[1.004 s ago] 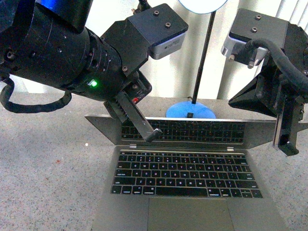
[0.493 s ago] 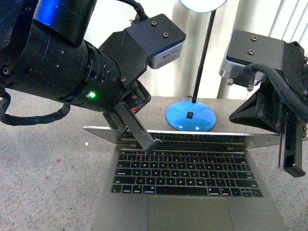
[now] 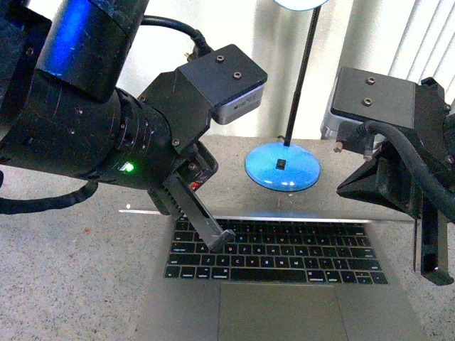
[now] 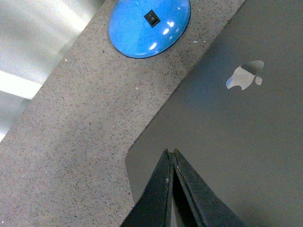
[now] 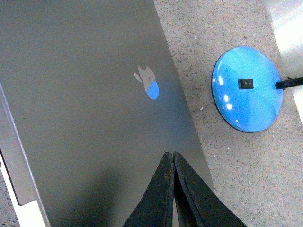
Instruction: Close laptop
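Note:
The silver-grey laptop (image 3: 277,305) lies open on the speckled table, black keys and trackpad showing. Its lid is tipped far forward and shows only as a thin edge (image 3: 284,217) over the keyboard's back rows. My left gripper (image 3: 222,238) is shut, its tip over the lid's left part. In the left wrist view the shut left gripper (image 4: 170,152) sits over the grey lid (image 4: 236,127) near its corner, the logo (image 4: 245,75) beyond. My right gripper (image 3: 432,268) is shut by the laptop's right side. In the right wrist view the right gripper (image 5: 170,154) is over the lid (image 5: 85,94).
A desk lamp with a round blue base (image 3: 282,169) and a thin black stem stands just behind the laptop; its base also shows in the left wrist view (image 4: 149,23) and the right wrist view (image 5: 246,90). Speckled grey tabletop (image 3: 71,270) surrounds the laptop.
The lid has swung further down toward the keyboard; its screen face no longer shows. Both grippers have moved lower and nearer with it.

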